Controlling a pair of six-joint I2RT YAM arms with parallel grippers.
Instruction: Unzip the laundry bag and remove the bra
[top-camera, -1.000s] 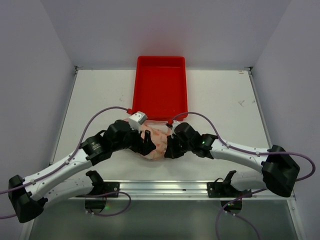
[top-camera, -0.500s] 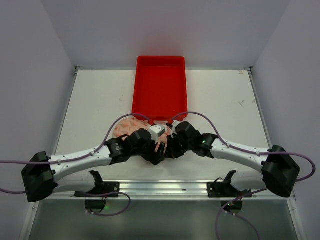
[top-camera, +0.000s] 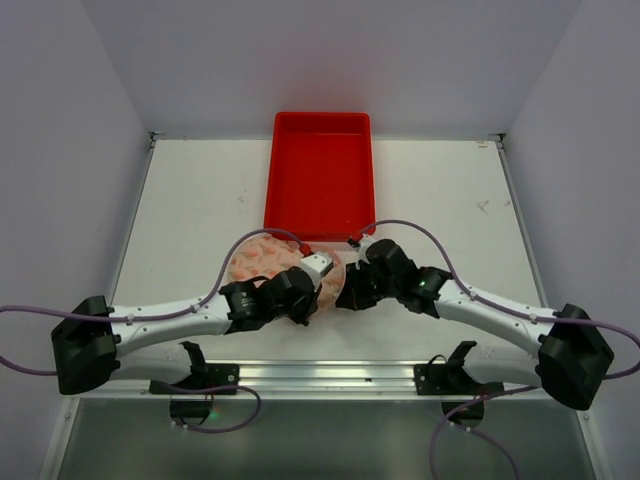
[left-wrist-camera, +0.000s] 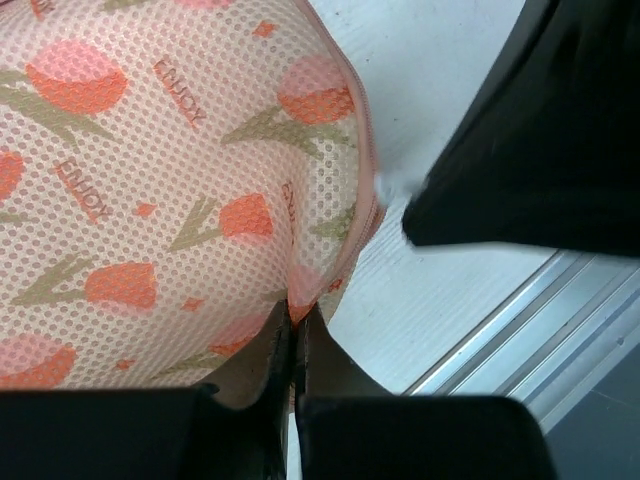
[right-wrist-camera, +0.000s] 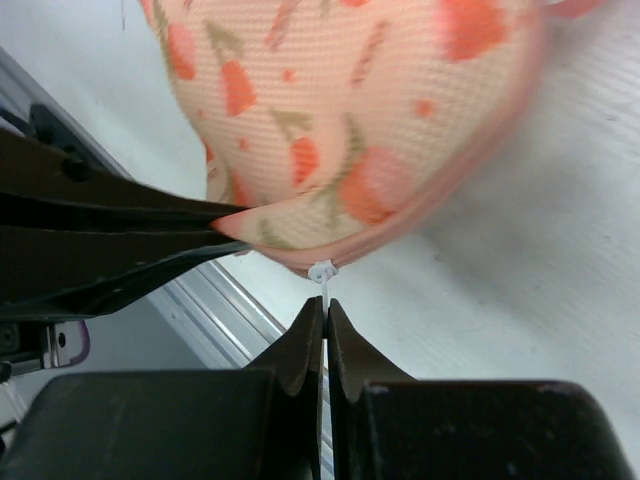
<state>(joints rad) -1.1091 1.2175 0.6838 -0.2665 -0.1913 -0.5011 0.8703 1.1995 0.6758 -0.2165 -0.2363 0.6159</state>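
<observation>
The laundry bag (top-camera: 262, 260), cream-pink mesh with an orange-red print, lies on the table in front of the red tray, with its right end under both wrists. My left gripper (top-camera: 322, 297) is shut on the bag's pink-trimmed near edge (left-wrist-camera: 297, 312). My right gripper (top-camera: 343, 297) is shut on the bag's small white zipper pull (right-wrist-camera: 322, 275), just below the trim. In the right wrist view the left fingers (right-wrist-camera: 150, 230) come in from the left and pinch the bag (right-wrist-camera: 340, 110). The bra is out of view.
An empty red tray (top-camera: 322, 175) stands at the back middle of the white table (top-camera: 190, 190). A metal rail (top-camera: 330, 375) runs along the near edge. Purple cables loop over both arms.
My left gripper has closed on the bag's edge after the left arm swung lower and to the right. More of the bag now shows to the left. The right gripper kept its grip and shifted slightly.
</observation>
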